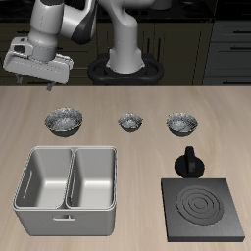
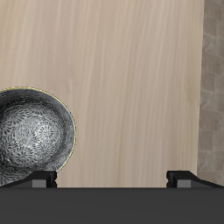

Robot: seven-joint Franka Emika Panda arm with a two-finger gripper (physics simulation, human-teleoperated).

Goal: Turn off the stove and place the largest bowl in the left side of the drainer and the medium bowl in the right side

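Note:
Three speckled metal bowls stand in a row across the table. The largest bowl [image 1: 64,120] is at one end, the medium bowl [image 1: 180,122] at the other, with a tiny bowl [image 1: 130,122] between them. The drainer [image 1: 69,203] sits nearer the front edge, both compartments empty. The stove [image 1: 203,208] has dark burner rings, and its black knob [image 1: 188,163] stands just behind it. My gripper [image 1: 41,78] hangs open above the table, a little behind the largest bowl. In the wrist view the largest bowl [image 2: 31,136] shows beside the spread fingertips of my gripper [image 2: 112,179], with nothing between them.
The robot's base [image 1: 125,69] stands at the back of the table. Dark cabinets run behind it. Bare wood lies between the bowl row and the drainer. The table's side edge [image 2: 203,87] shows in the wrist view.

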